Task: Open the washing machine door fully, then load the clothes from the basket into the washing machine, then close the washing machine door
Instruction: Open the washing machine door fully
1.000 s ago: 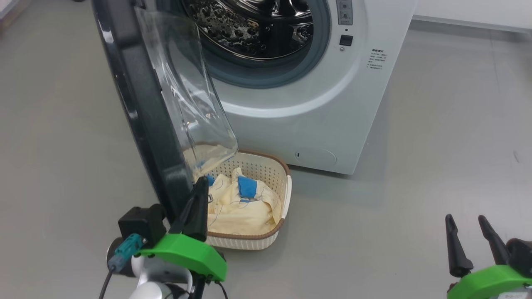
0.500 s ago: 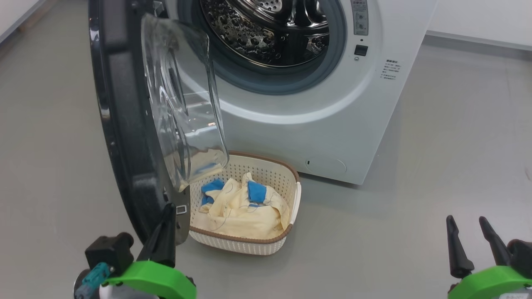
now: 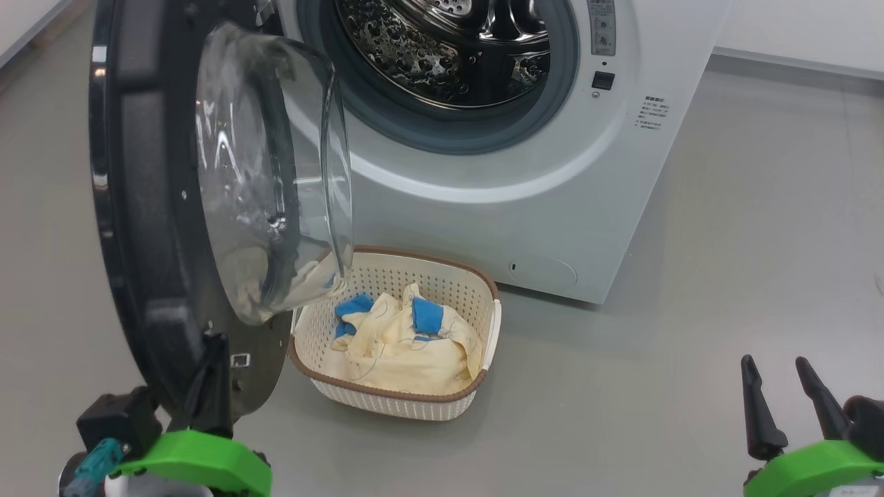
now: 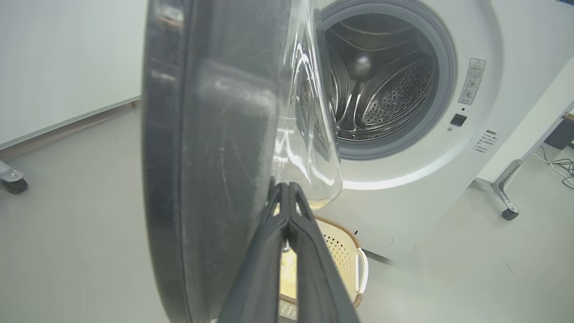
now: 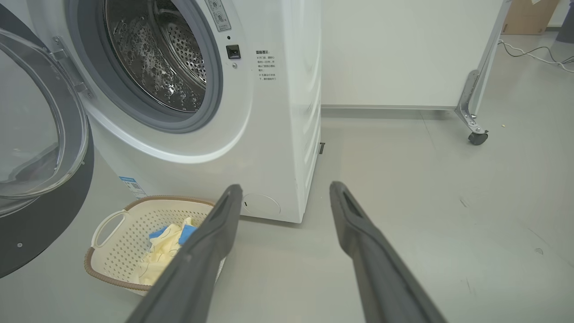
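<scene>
The washing machine (image 3: 552,172) stands on a grey floor (image 3: 690,359), its grey-ringed opening uncovered and the steel drum (image 3: 449,48) bare inside. To its right, in the right wrist view, a white panel on a metal leg with a caster (image 5: 476,134) stands well apart, with cables (image 5: 533,56) on the floor behind it. The washing machine door (image 3: 138,207) is hinged on the machine's left and stands swung out towards the robot. Its flat face is upright and its black rim nearly edge-on in the left wrist view, and the clear glass bowl (image 3: 269,172) bulges right. That bowl overhangs the left end of the basket (image 3: 414,406) and partly screens it. The basket sits on the floor just in front of the machine, below the opening. Its length appears to run across the machine's front, with a white handle at its right end. The clothes (image 3: 400,345) lie crumpled inside it, pale yellow with blue patches uppermost. The left gripper (image 3: 215,342) has its jaws pressed together on nothing, fingers pointing up right against the door's inner face near its lower edge. The right gripper (image 3: 773,362) hangs well to the right over bare floor, jaws wide and empty.
</scene>
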You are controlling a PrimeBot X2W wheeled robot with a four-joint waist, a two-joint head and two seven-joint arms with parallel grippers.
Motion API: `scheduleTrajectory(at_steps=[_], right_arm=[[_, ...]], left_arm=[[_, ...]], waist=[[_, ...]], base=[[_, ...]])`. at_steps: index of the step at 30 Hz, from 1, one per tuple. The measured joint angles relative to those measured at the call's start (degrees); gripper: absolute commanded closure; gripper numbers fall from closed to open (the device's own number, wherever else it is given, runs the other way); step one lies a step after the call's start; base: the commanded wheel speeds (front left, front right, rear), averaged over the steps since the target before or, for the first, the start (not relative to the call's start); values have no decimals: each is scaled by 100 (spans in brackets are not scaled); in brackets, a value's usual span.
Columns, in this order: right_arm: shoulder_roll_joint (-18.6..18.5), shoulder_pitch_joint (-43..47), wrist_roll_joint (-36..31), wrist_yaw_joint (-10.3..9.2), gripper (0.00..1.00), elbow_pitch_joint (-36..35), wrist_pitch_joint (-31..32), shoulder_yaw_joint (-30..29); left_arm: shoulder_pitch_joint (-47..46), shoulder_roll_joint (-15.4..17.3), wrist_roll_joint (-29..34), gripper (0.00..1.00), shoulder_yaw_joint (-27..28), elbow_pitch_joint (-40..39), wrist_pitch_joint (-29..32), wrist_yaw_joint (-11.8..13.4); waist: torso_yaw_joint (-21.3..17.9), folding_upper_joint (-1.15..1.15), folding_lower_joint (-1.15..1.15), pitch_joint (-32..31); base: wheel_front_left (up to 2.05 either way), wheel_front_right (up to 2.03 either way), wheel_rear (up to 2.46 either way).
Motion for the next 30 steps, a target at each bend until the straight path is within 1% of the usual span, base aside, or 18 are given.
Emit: scheduleTrajectory(at_steps=[9,14,18,26,30], right_arm=[[0,-3,22,0,0,0,1,-7],[0,-5,54,0,0,1,1,-7],[0,-10,53,0,0,1,1,-14],[0,-29,54,0,0,7,2,-19],[0,-45,60,0,0,7,4,-21]], left_arm=[[-148,125,-4,100,270,123,-124,2],[-247,198,-89,100,593,302,-234,4],[-295,323,-157,100,822,497,-292,4],[-574,479,-314,100,1174,1057,-379,4],[-786,597,-404,100,1339,1545,-411,4]], waist=[[-27,0,0,76],[-25,0,0,99],[-12,0,0,136],[-5,0,1,181],[-10,0,1,211]], base=[[0,0,0],[0,0,0],[0,0,0],[0,0,0],[0,0,0]])
